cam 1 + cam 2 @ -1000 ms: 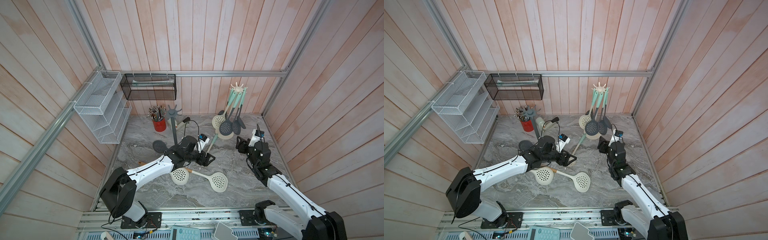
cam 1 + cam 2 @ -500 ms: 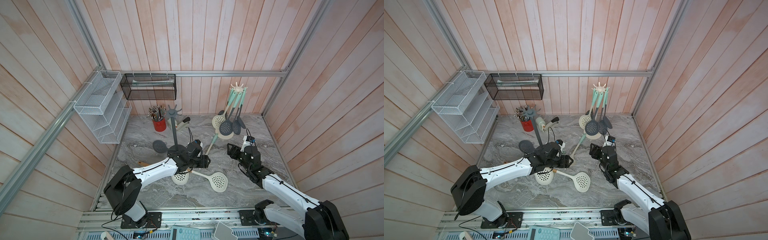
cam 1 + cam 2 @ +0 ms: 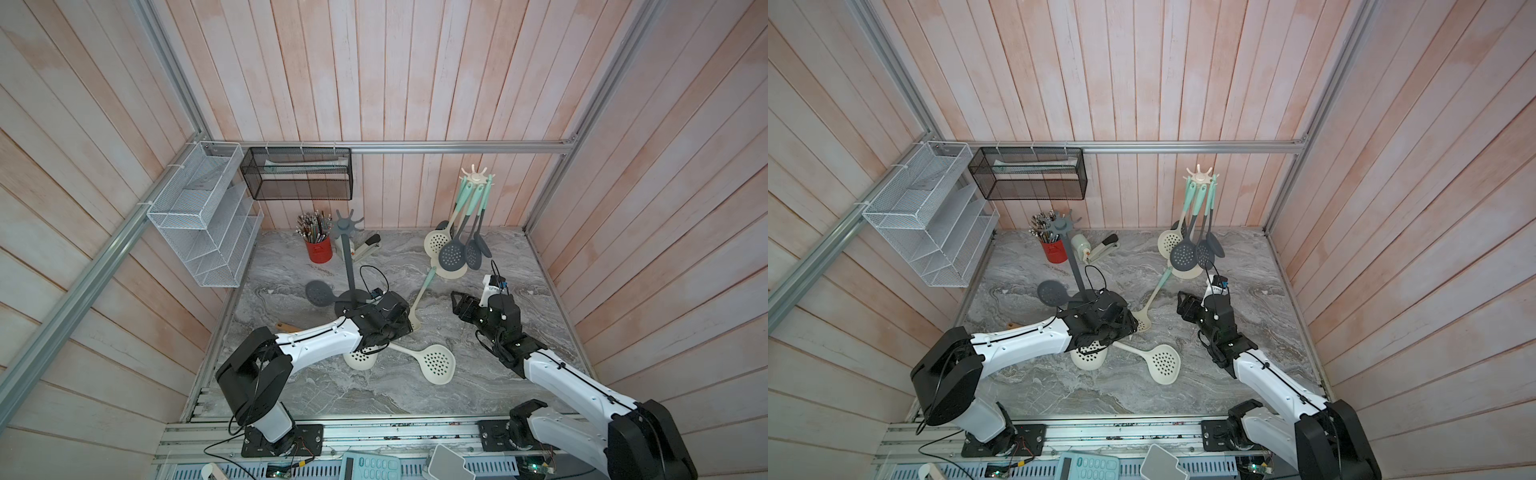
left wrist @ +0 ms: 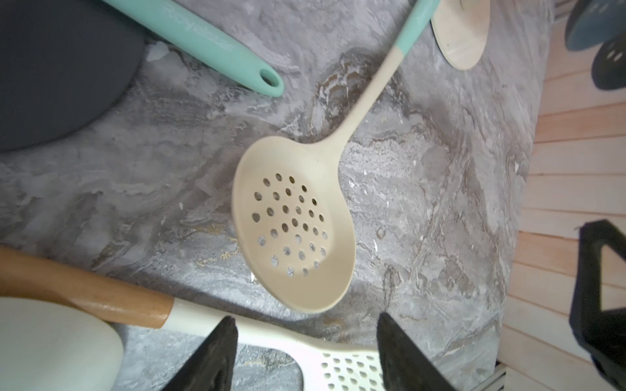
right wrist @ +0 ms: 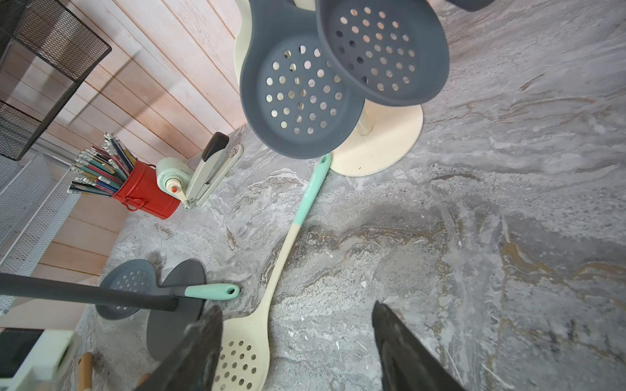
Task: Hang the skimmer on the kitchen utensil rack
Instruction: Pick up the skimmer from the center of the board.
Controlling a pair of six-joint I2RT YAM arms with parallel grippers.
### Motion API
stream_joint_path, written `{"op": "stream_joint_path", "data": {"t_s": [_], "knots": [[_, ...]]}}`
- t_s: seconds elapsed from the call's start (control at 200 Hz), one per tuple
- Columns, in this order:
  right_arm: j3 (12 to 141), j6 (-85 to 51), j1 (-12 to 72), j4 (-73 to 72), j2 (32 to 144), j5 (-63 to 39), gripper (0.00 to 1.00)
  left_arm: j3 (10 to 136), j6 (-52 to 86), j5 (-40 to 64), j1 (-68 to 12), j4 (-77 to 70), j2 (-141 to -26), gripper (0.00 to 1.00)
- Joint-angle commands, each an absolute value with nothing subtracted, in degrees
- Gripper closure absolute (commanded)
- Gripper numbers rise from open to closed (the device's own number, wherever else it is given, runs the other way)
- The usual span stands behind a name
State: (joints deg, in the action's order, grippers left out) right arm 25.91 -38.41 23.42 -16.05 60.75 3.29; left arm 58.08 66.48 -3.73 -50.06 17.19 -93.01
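Grey marble table [image 3: 374, 390] holds a few loose skimmers [image 3: 423, 294]. My left gripper [image 4: 306, 320] has just dropped low, its jaws a bit closer but still apart, by the cream holey skimmer with the mint green handle [image 4: 271, 334], near the middle. My right gripper [image 5: 296, 306] has slid left, open and empty. Nothing is grabbed yet, so the tall cream hook rack [image 3: 475, 176], far right, waits.

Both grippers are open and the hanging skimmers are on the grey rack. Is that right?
Not quite. The left gripper and right gripper are open, but the hanging skimmers are on the cream rack, not the grey rack, which has nothing hung on it. Both top views show this.
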Motion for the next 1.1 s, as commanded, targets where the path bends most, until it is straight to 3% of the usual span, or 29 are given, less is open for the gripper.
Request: {"op": "stream_joint_path", "data": {"t_s": [0.0,0.42,0.865,1.095], "knots": [[24.3,-39.1,23.0,-17.3,59.8,2.2,0.29,59.8,73.5,-7.8,-50.4,17.5,-93.4,0.34],[21.9,-38.3,19.4,-17.4,57.4,0.0,0.29,60.2,83.1,-12.4,-50.4,22.2,-94.1,0.35],[20.4,-38.5,16.6,-17.3,56.3,-2.5,0.29,63.3,83.3,-12.2,-50.2,21.4,-98.5,0.37],[20.1,-38.7,16.5,-16.4,55.5,-2.9,0.29,64.7,83.1,-10.5,-50.3,19.8,-101.4,0.42]]}}
